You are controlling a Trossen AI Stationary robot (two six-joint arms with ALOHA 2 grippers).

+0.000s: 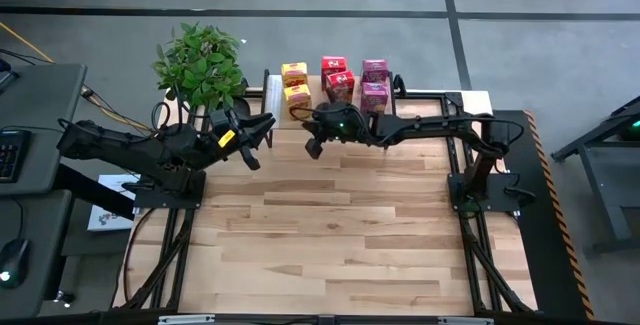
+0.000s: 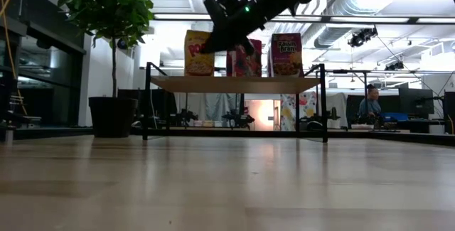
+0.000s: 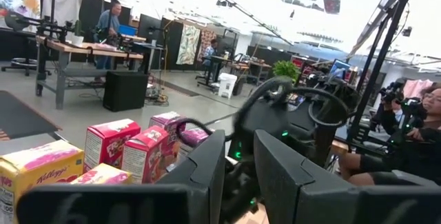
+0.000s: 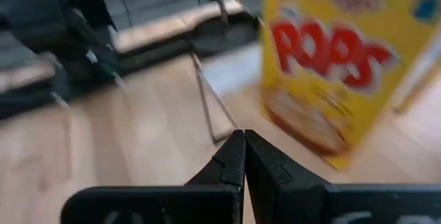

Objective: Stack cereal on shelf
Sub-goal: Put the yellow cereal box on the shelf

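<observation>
Six small cereal boxes stand upright on the low shelf at the table's far edge: two yellow, two red, two pink. The low view shows them on the shelf's top. My right gripper is shut and empty. It hangs in the air just in front of the shelf, near a yellow box. My left gripper is open and empty. It is raised to the left of the shelf and points toward my right arm and the boxes.
A potted plant stands at the table's far left corner, beside the shelf's left end. The wide wooden tabletop stretches from the shelf to the near edge. People and workbenches show in the room behind the table.
</observation>
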